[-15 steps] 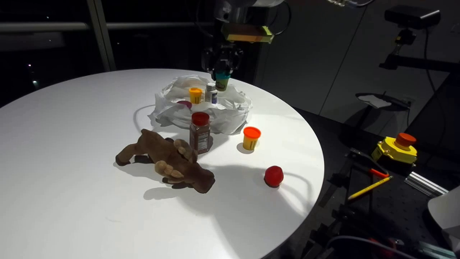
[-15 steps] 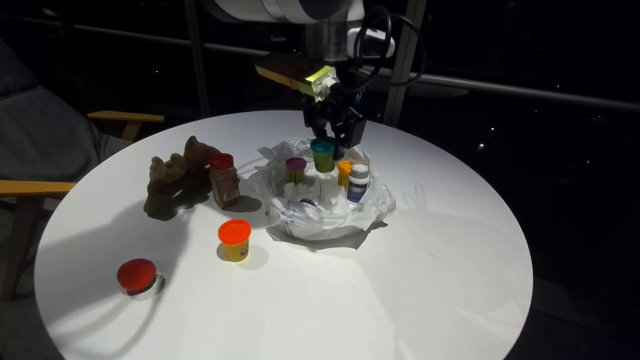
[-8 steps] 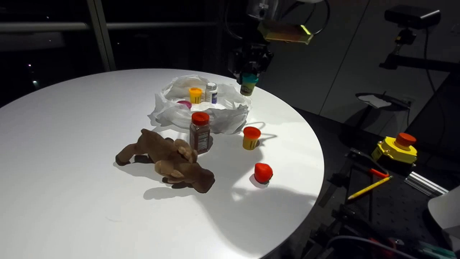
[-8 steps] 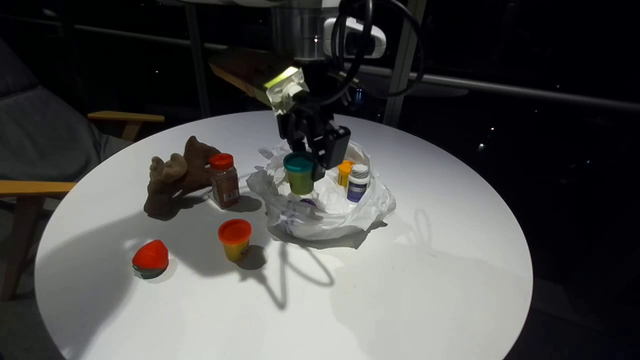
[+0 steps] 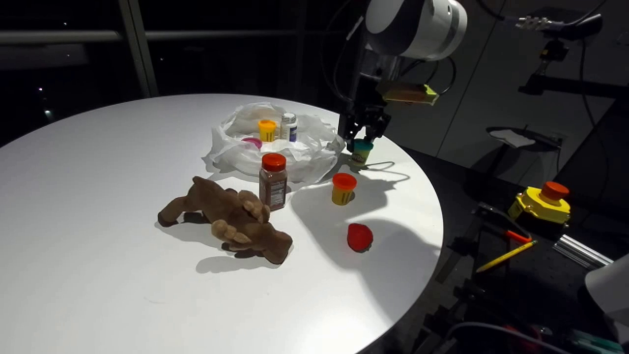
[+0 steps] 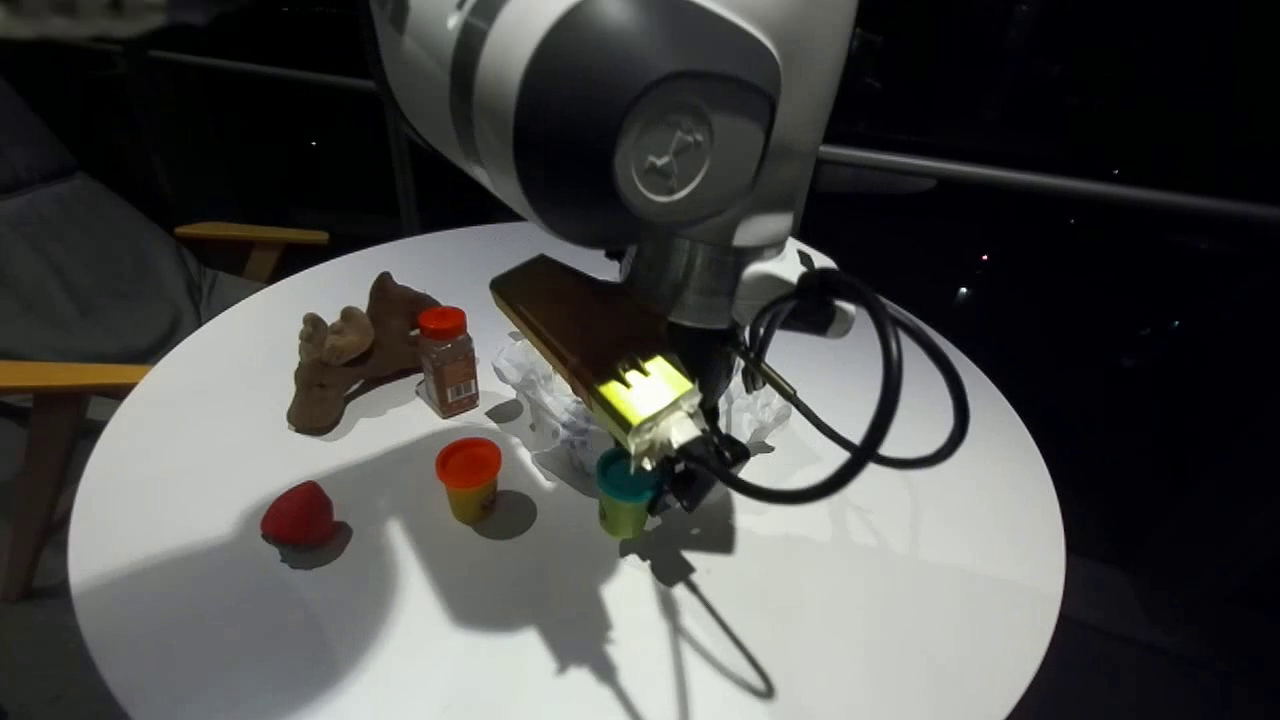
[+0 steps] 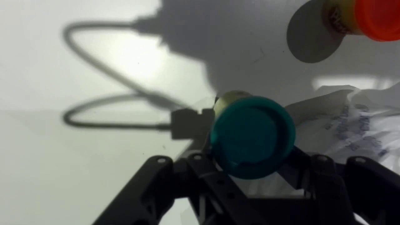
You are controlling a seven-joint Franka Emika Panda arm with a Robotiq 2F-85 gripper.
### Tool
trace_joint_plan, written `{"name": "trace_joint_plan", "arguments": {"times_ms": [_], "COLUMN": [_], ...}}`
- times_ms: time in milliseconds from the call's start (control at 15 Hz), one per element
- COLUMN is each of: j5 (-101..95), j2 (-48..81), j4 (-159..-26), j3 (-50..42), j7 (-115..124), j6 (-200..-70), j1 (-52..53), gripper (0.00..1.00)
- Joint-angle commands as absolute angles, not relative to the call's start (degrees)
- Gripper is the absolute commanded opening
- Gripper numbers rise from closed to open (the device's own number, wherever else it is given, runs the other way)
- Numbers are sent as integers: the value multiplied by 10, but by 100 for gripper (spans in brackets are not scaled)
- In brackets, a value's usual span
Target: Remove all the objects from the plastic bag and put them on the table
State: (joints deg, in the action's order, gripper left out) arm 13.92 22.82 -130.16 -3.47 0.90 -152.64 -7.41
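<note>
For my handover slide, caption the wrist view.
Pincer grips a teal-lidded jar beside the plastic bag, an orange-lidded jar nearby.

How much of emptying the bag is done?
Done: brown plush, red-capped bottle, red-lidded jar and strawberry-like thing are on the table. Now: the hand grips the teal-lidded jar beside the bag, not yet let go. Left: yellow-lidded jar, white bottle and pink lid show inside the bag, which may hide more.

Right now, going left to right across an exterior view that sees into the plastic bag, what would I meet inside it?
Inside the plastic bag: purplish-pink lid, yellow-orange jar, white-capped bottle.
</note>
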Motion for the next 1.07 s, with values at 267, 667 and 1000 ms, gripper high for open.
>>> {"name": "trace_joint_plan", "arguments": {"times_ms": [267, 667, 1000], "j5": [141, 105, 23], "j2": [298, 270, 199], "j4": [-1254, -1289, -1319], "j3": [-17, -28, -81], "j7": [-22, -6, 56], "j6": [-1533, -1571, -1613], "j1": [-107, -76, -7], "gripper": [20, 27, 78]}}
